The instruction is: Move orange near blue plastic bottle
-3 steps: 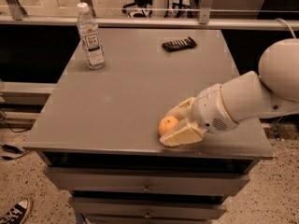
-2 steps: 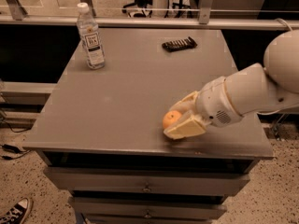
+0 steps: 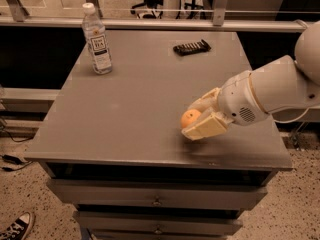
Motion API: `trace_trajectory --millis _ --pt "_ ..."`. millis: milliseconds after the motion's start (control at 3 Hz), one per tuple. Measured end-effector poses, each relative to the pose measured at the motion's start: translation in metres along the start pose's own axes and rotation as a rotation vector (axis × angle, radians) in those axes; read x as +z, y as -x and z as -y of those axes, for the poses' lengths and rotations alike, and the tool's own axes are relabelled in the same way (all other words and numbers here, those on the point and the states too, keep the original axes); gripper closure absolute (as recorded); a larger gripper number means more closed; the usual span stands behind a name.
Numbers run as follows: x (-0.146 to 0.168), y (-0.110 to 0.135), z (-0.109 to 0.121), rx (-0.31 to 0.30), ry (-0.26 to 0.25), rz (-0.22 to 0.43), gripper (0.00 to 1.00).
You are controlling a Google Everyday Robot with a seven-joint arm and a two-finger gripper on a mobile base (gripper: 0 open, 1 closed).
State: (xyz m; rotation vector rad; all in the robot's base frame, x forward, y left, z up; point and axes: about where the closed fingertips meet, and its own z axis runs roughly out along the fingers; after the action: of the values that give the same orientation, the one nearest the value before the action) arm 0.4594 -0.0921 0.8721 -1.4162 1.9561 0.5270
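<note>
table [image 3: 125, 114]: we see smooth matt grey
bottle [image 3: 98, 41]: clear glossy plastic
orange [image 3: 190, 117]: soft sheen
gripper [image 3: 193, 122]: matt cream plastic, front right, clasping the orange

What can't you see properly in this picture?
Camera view:
- Hidden: part of the orange, behind the gripper clamped on it near the front right of the table.
- Too small: label print on the water bottle; what the flat black ridged object is.
- Cut off: the robot arm, by the right edge.
</note>
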Motion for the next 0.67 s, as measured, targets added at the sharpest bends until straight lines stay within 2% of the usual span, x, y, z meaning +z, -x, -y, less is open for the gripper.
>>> trace_trajectory --millis 333,667 --pt "0.016 0.021 0.027 0.003 -0.038 0.063 1.0" --pt "0.031 0.056 0.066 -0.02 -0.067 0.134 1.0"
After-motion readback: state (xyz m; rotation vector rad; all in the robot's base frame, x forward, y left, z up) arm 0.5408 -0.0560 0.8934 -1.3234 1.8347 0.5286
